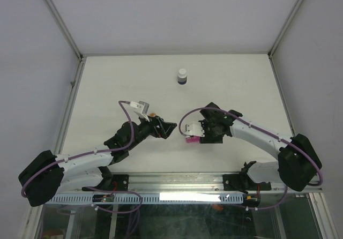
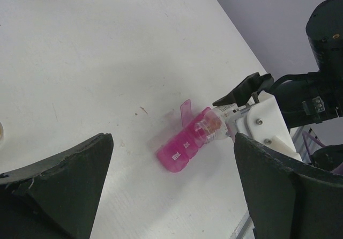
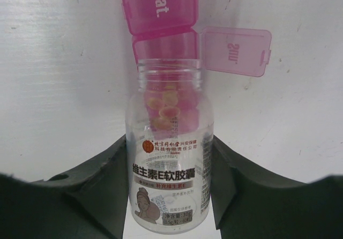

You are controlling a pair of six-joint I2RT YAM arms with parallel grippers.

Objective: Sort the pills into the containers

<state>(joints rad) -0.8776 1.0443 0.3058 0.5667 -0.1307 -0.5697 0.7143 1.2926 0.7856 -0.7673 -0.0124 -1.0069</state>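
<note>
The pink translucent pill organizer (image 3: 161, 14) lies on the white table, also seen in the top view (image 1: 190, 139) and the left wrist view (image 2: 179, 150). One compartment is open, its lid (image 3: 236, 51) flipped to the side; the "Sat." one is closed. My right gripper (image 3: 170, 142) is shut on an uncapped clear vial (image 3: 169, 169), tipped with its mouth at the open compartment. Several orange pills (image 3: 167, 107) sit near its neck. My left gripper (image 2: 171, 137) is wide open and empty, just left of the organizer (image 1: 170, 127).
A dark bottle with a white cap (image 1: 183, 77) stands at the back middle of the table. A small orange object (image 1: 153, 114) lies by the left wrist. Metal frame posts and walls bound the table.
</note>
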